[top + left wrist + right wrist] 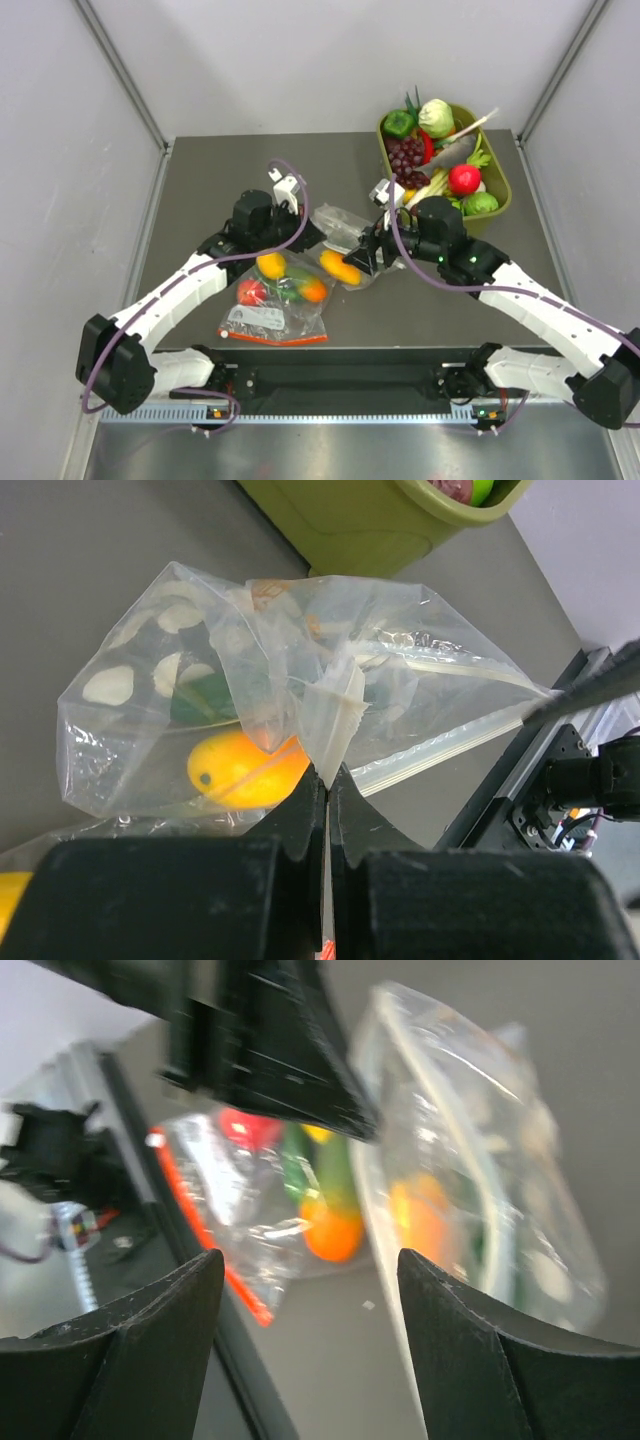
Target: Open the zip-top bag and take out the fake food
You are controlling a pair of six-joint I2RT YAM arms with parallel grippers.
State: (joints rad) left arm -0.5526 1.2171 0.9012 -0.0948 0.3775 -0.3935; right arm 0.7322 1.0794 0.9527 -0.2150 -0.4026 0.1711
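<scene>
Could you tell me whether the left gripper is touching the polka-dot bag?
Touching. In the left wrist view the left gripper is shut on a fold of the bag.

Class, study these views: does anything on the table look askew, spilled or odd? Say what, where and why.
Nothing looks spilled. The zip-top bag is crumpled and tented up mid-table, because the left end effector pinches a fold of its film; the yellow fruit is inside it.
</scene>
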